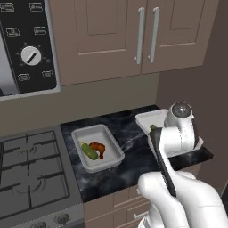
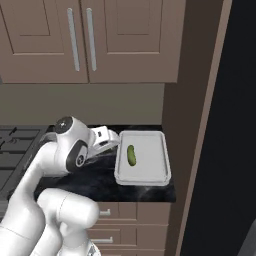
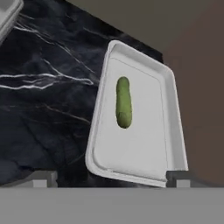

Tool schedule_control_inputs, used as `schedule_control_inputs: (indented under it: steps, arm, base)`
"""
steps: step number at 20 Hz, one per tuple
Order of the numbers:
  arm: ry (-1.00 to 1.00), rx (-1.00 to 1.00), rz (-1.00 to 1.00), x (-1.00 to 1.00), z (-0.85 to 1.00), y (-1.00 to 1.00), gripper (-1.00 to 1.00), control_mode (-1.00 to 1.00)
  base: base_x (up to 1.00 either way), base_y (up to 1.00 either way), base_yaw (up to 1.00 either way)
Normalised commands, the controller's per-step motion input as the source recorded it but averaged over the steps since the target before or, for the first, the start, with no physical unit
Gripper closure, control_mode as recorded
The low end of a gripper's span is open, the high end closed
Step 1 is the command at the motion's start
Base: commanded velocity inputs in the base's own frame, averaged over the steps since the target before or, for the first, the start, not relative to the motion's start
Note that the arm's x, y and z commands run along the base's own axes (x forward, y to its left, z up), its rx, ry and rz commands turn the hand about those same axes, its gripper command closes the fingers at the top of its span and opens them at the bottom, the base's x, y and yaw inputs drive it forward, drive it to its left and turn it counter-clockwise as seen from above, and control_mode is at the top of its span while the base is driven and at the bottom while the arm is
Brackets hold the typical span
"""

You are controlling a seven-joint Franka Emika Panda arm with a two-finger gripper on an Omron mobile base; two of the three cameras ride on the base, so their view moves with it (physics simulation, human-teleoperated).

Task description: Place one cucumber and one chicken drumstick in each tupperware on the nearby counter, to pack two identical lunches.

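Two white tupperware stand on the black marbled counter. The left tupperware holds a green cucumber and a brown chicken drumstick. In the right tupperware a single cucumber lies alone. From the left base view my arm hides most of the right tupperware. My gripper hovers open over the near rim of the right tupperware, fingers spread wide with nothing between them.
A gas stove adjoins the counter on the left, under a control panel with a knob. Brown upper cabinets hang above. A brown wall closes the counter's right end. Wooden drawers sit below.
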Motion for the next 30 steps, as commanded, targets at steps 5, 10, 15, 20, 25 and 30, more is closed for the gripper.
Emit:
schedule_control_inputs:
  steps: [5, 10, 15, 20, 25, 30]
  arm:
    - [-0.23, -0.11, 0.01, -1.0, 0.91, 0.46, -1.0, -1.0]
    - [-0.12, -0.03, 0.11, -1.0, 0.98, 0.12, -1.0, -1.0]
    - [-0.05, 0.0, 0.1, -1.0, 0.36, 0.0, -1.0, -1.0]
    - [0.0, 0.0, 0.09, -0.6, -0.06, 0.01, -1.0, 1.0]
    - [0.0, 0.0, 0.0, 0.0, 0.0, 0.0, -1.0, 1.0]
    - [0.0, 0.0, 0.0, 0.0, 0.0, 0.0, -1.0, 1.0]
  base:
    - [0.0, 0.0, 0.0]
    - [0.0, 0.0, 0.0]
    - [0.0, 0.0, 0.0]
    - [-0.4, 0.01, 0.08]
    - [-1.0, -0.07, 0.18]
    - [-1.0, -0.55, 0.04]
